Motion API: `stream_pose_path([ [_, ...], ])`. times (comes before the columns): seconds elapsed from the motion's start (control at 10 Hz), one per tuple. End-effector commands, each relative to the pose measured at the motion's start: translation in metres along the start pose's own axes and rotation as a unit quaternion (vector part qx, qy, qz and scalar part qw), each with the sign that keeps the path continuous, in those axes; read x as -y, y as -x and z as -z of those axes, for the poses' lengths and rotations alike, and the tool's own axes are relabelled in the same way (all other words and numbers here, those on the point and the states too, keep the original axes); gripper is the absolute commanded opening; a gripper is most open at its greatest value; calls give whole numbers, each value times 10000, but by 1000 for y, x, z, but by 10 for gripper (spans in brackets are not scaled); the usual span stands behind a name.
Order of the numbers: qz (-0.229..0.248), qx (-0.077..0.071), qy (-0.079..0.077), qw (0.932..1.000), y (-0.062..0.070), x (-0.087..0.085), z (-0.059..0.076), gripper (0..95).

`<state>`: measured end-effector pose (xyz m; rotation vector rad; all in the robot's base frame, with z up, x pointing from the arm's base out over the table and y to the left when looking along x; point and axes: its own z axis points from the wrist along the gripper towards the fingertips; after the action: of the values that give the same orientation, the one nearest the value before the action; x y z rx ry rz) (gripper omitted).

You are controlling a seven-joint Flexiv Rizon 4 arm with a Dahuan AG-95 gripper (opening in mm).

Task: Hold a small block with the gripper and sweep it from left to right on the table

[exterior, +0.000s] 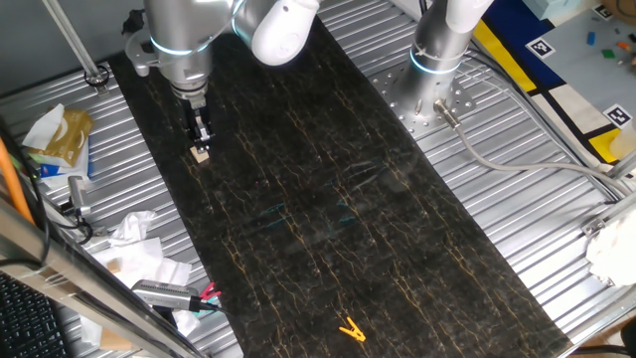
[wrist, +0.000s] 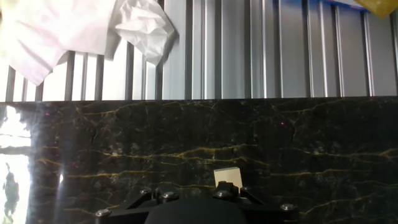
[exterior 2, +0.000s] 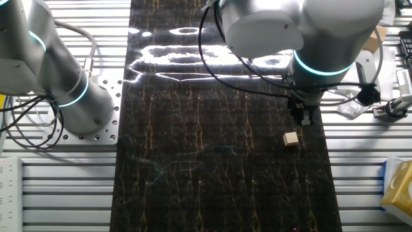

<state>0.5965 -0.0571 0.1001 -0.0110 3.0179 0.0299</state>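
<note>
The small block (exterior: 201,153) is a pale tan cube lying on the black marble table (exterior: 328,199) near its left edge. My gripper (exterior: 202,135) hangs just above the block, apart from it, with its black fingers slightly parted and nothing between them. In the other fixed view the block (exterior 2: 291,138) sits below and left of the gripper (exterior 2: 302,120), with a gap of table (exterior 2: 212,161) between them. In the hand view the block (wrist: 227,176) shows just beyond the black gripper body, on the table (wrist: 124,143); the fingertips are hidden.
A yellow clip (exterior: 351,329) lies on the slab at the near end. Crumpled white paper (exterior: 134,234) and tools (exterior: 179,296) lie on the ribbed metal to the left; the paper also shows in the hand view (wrist: 143,25). A second arm's base (exterior: 437,60) stands at the right.
</note>
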Motion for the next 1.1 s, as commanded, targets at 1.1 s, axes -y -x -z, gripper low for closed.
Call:
stream_pose_path([
  [1.1, -85, 120, 26, 9999, -1, -1, -3, 190],
])
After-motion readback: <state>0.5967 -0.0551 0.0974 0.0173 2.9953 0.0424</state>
